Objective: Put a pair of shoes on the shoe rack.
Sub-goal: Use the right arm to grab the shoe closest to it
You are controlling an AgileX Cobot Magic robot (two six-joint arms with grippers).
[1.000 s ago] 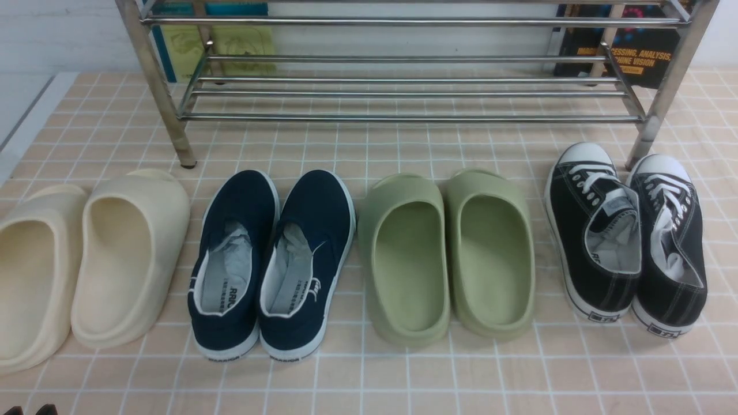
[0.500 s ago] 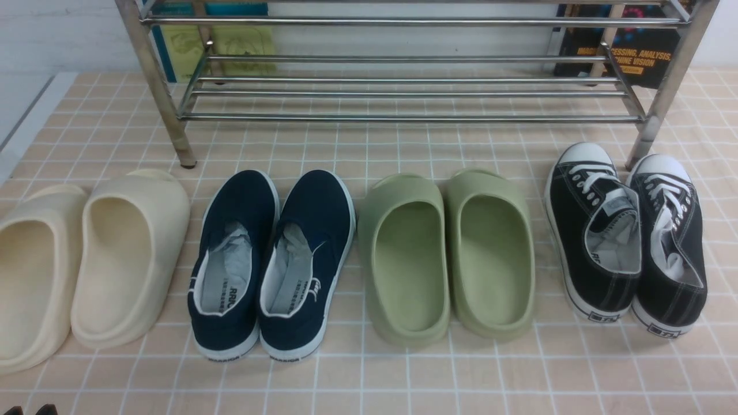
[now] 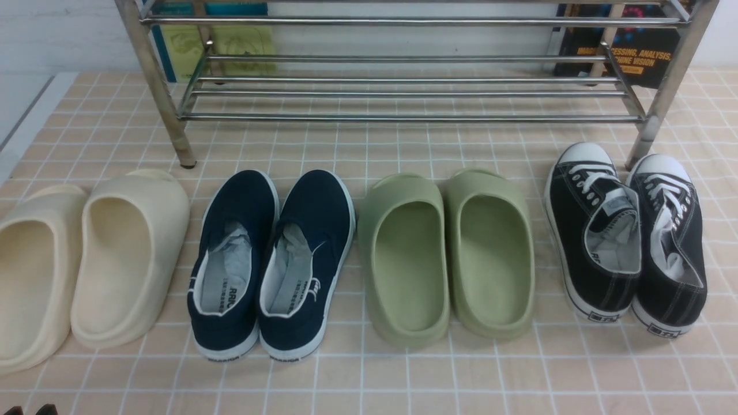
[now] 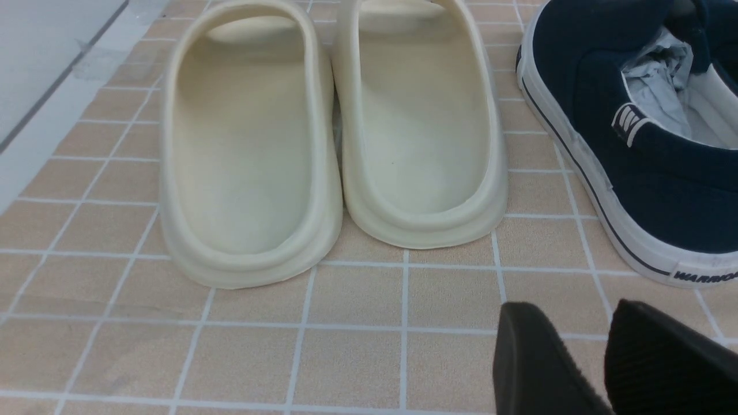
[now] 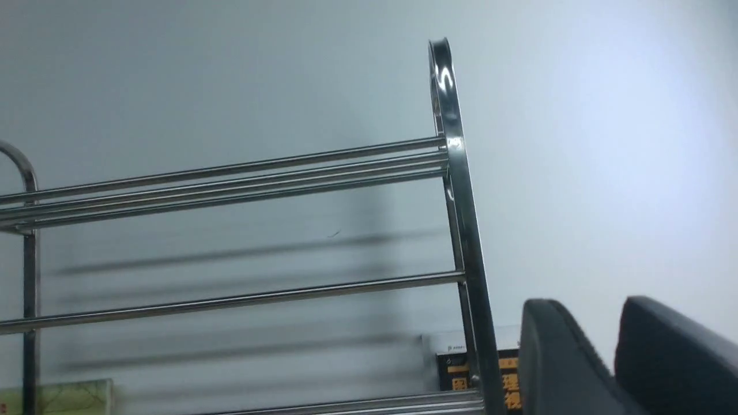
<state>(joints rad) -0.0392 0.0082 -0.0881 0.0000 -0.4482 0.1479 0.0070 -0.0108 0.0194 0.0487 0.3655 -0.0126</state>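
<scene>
The pair of black lace-up sneakers (image 3: 625, 236) with white toe caps stands side by side at the right of the tiled mat, toes toward the shoe rack. The steel shoe rack (image 3: 403, 118) spans the back; its right post and bars show in the right wrist view (image 5: 455, 173). My left gripper (image 3: 29, 410) is at the near left edge, far from the sneakers; in the left wrist view (image 4: 576, 323) its fingers are part open and empty above the mat. My right gripper (image 5: 582, 317) is raised, facing the rack and wall, fingers part open and empty. It is outside the front view.
In a row left of the sneakers stand green foam clogs (image 3: 450, 253), navy slip-ons (image 3: 271, 259) and cream clogs (image 3: 86, 259). The cream clogs (image 4: 328, 132) and one navy slip-on (image 4: 634, 144) lie just ahead of my left gripper. Books (image 3: 628, 52) lean behind the rack. The mat's edge (image 3: 23, 115) runs along the far left.
</scene>
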